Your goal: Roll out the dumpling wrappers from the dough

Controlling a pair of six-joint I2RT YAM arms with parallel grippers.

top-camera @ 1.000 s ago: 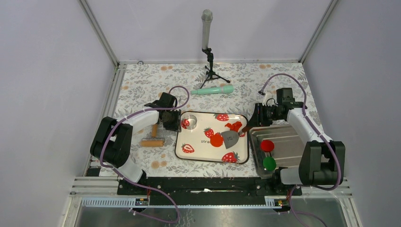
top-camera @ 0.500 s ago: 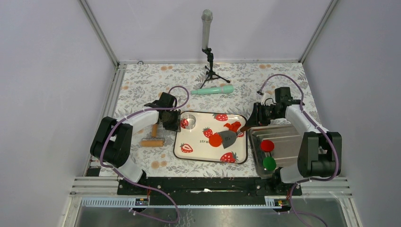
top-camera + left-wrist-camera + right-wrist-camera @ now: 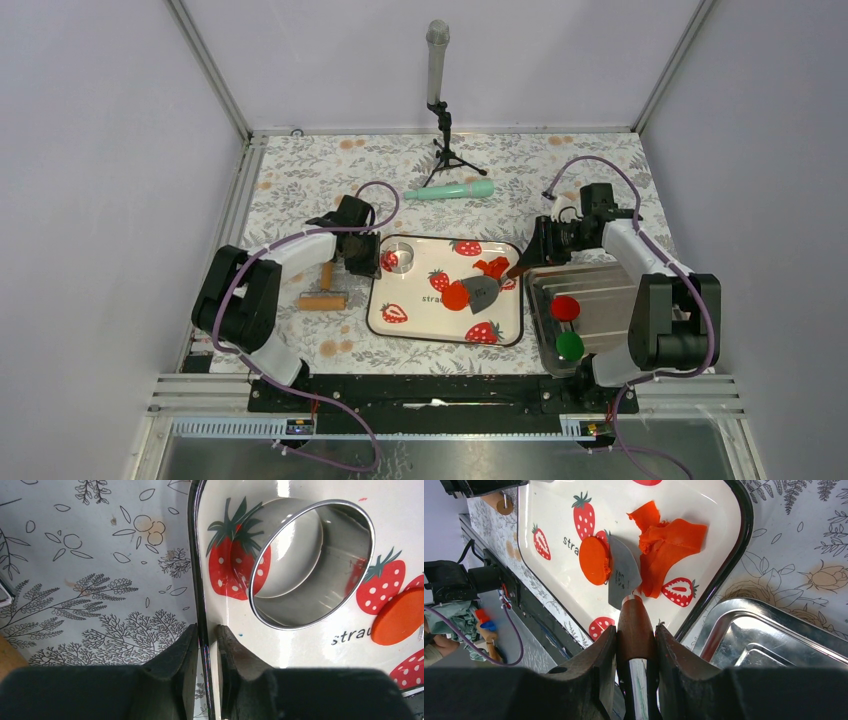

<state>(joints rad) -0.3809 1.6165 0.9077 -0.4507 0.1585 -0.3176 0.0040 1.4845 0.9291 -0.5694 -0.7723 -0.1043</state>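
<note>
The right jaws are clenched on the wooden handle of a scraper (image 3: 623, 575), and its grey blade meets the edge of the dumpling wrapper (image 3: 594, 560) from that disc's 3 o'clock side in the top view. The wrapper lies flat near the middle of the strawberry tray (image 3: 420, 315). The ragged dough (image 3: 669, 545) sits at about 2 o'clock from it, close to the blade's far side. The left jaws pinch the tray's rim at 9 o'clock, just beside the ring cutter (image 3: 290, 555).

The step looks like getting the blade under the wrapper to lift it off. Whether the edge is already beneath the clay I cannot tell.

To do it well:
- Keep the blade low and nearly flat on the tray, so it shaves under the disc and does not plough into it.
- Push toward 9 o'clock in 1 steady stroke — the clamped rim should take that push and stop the tray sliding on the tabletop.
- Steer clear of the scrap at 2 o'clock, which could stick to the blade.
- Lift only once most of the disc rests on the blade, since thin clay will likely droop or tear.

The metal tray (image 3: 600, 300) at 3 o'clock, with a crimson disc (image 3: 566, 307) and a green disc (image 3: 570, 346), seems the likely destination.
</note>
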